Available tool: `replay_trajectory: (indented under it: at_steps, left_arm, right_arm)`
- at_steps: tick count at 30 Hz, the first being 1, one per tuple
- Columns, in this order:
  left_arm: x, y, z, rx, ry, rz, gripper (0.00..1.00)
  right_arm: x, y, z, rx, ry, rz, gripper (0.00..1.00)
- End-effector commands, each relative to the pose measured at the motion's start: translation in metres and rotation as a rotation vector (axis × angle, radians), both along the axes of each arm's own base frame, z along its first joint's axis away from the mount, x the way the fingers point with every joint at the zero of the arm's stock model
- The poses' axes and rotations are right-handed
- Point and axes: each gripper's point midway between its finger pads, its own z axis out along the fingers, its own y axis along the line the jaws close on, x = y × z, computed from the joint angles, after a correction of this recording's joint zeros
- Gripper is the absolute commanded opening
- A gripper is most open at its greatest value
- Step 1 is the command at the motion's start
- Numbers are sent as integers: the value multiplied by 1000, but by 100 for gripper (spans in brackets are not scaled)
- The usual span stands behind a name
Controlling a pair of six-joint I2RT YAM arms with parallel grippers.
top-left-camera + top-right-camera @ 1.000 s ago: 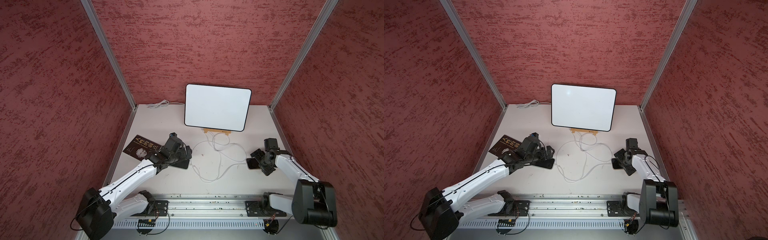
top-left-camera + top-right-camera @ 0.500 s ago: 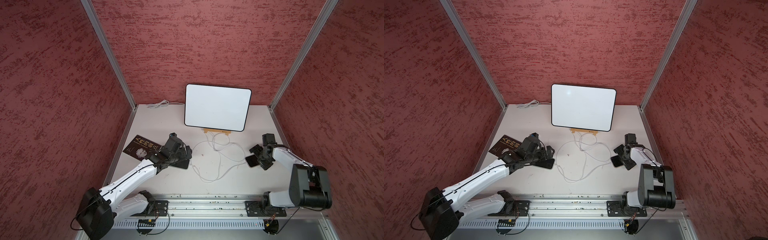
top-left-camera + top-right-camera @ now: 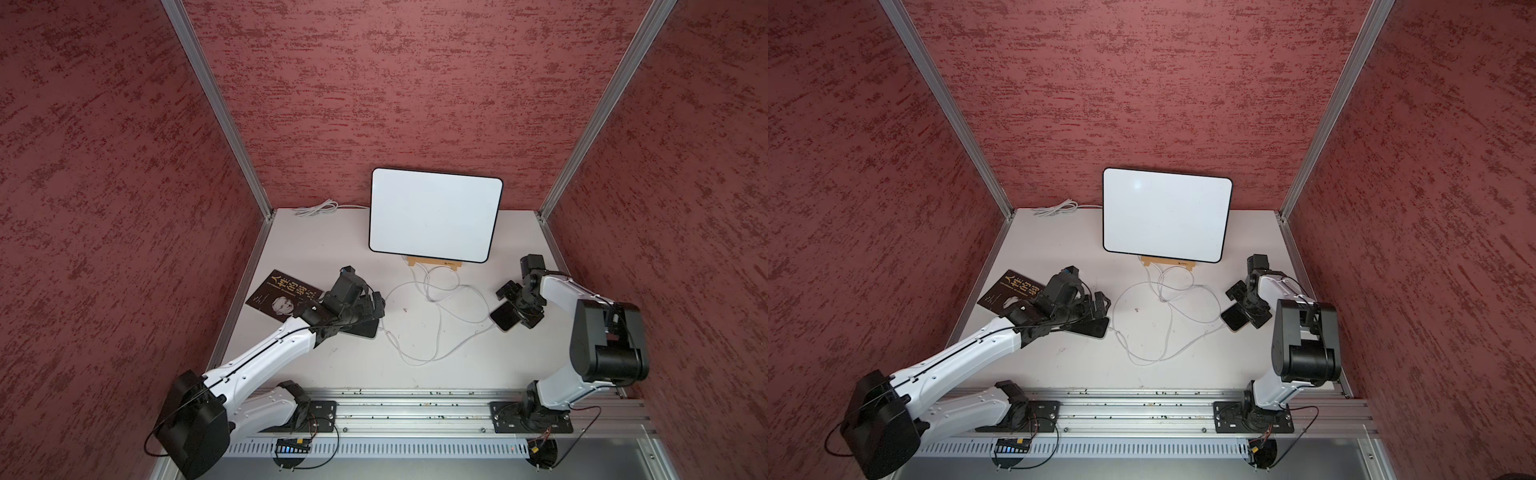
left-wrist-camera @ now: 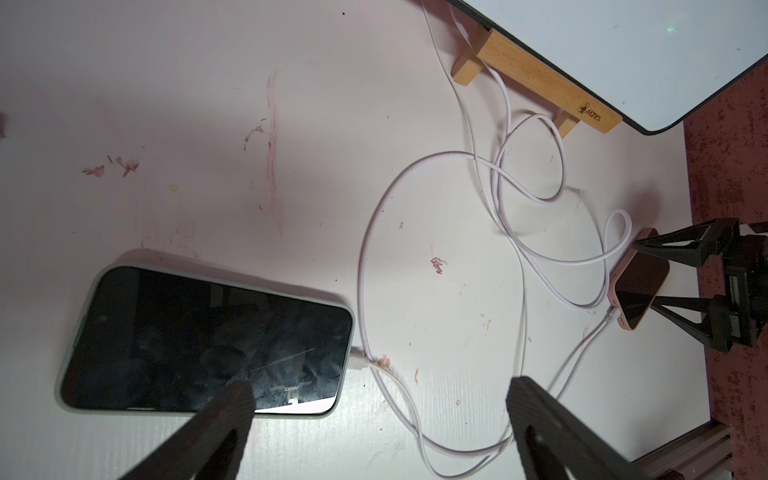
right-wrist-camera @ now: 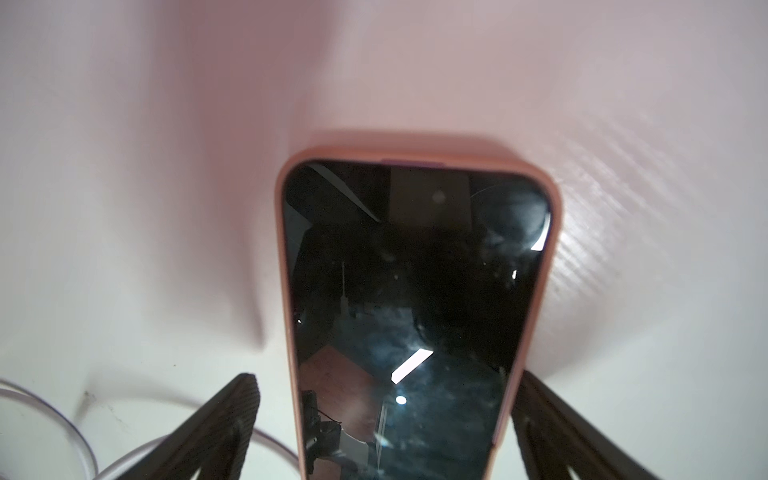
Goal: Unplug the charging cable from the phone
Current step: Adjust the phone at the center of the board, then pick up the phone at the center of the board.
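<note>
Zero unplugged: grey-cased phone point(image 3: 370, 330) centre-left, pink-cased phone point(image 3: 505, 316) centre-right, white cables point(image 4: 357, 363) plugged in, both jaws spread.

Book cover point(image 3: 275, 294) titled 人性的弱点, wooden stand point(image 4: 540, 83) with small burnt-in logo, lettering illegible
</note>
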Motion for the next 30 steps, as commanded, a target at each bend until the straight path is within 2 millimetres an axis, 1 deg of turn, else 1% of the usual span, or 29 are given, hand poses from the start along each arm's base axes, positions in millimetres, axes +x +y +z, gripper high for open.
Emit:
replay_trajectory:
  at_steps: [1, 5, 14, 18, 21, 25, 28, 30]
  left_arm:
    - [1, -4, -4, -14, 4, -4, 100]
    - [1, -5, -6, -19, 8, -6, 100]
    - [-3, -2, -12, -16, 18, -3, 100]
    - [-4, -1, -14, -16, 22, 1, 100]
    - [-5, 0, -15, -13, 24, 4, 100]
    - [-5, 1, -17, -14, 26, 11, 100]
    - [-5, 0, -19, -16, 29, 11, 100]
    - [-6, 0, -19, -15, 32, 12, 100]
  right_arm:
    - [-14, -6, -5, -30, 77, 23, 99]
    - [-17, -6, -10, -28, 111, 29, 99]
    - [-11, -1, -20, 10, 131, 12, 98]
    - [-7, -1, -23, 15, 136, 5, 95]
    - [-4, -1, -20, 16, 126, 0, 93]
    - [1, 0, -16, 26, 107, -5, 86]
    - [3, 2, -15, 34, 99, -7, 77]
    - [3, 2, -15, 40, 100, -11, 76]
